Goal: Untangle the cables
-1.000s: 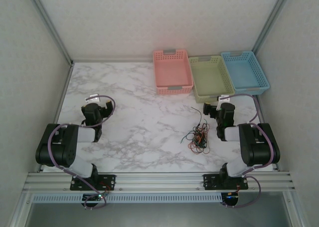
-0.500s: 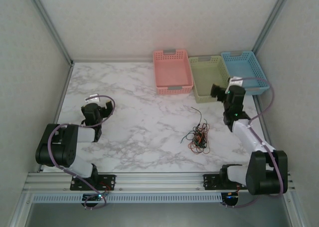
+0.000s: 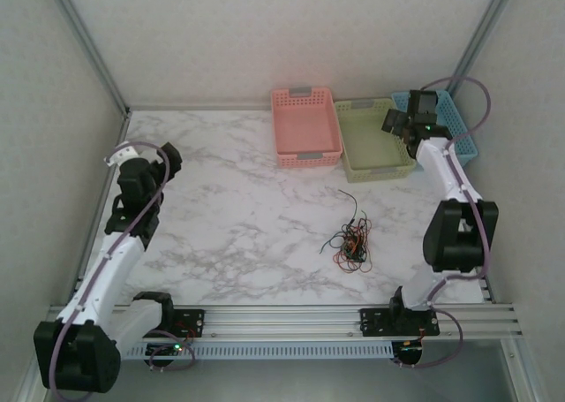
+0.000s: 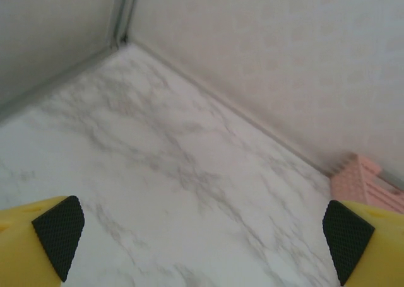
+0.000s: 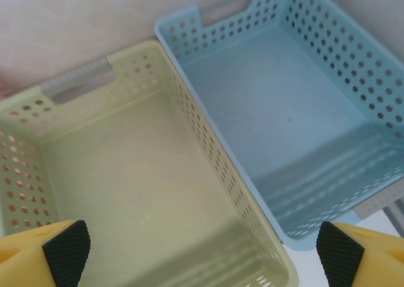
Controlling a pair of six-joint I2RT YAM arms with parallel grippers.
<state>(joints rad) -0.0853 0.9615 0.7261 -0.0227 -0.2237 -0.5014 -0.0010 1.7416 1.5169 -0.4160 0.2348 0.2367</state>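
1. Closest to the camera is the metal rail (image 3: 282, 318) along the front edge of the marble table (image 3: 238, 225), with both arm bases bolted onto it.
2. A bit further in, right of centre, sit the cables (image 3: 350, 243). It's one small knotted clump of black, green, red and orange strands lying flat on the marble. One thin black strand (image 3: 350, 201) trails out of the clump toward the baskets. Nothing is touching the clump, and both grippers are well apart from it.
3. On the left side, the left arm reaches up over the table. The left gripper (image 4: 202, 240) has its jaws spread wide with nothing between the black pads (image 4: 58, 236). Its wrist camera sees bare marble running to the far left corner, plus a corner of the pink basket (image 4: 366, 183) at the right edge.
4. Along the far edge, three perforated baskets stand in a row, touching or just about: pink, then the green basket (image 5: 126, 173), then the blue basket (image 5: 265, 110) furthest right. The green and blue ones look empty in the right wrist view. I can't tell for the pink one.
5. The right gripper (image 5: 203, 249) hangs above the green and blue baskets, over the wall where they meet. Its jaws are wide apart too, holding nothing.
6. Behind it all is the plain pale back wall (image 3: 282, 31).
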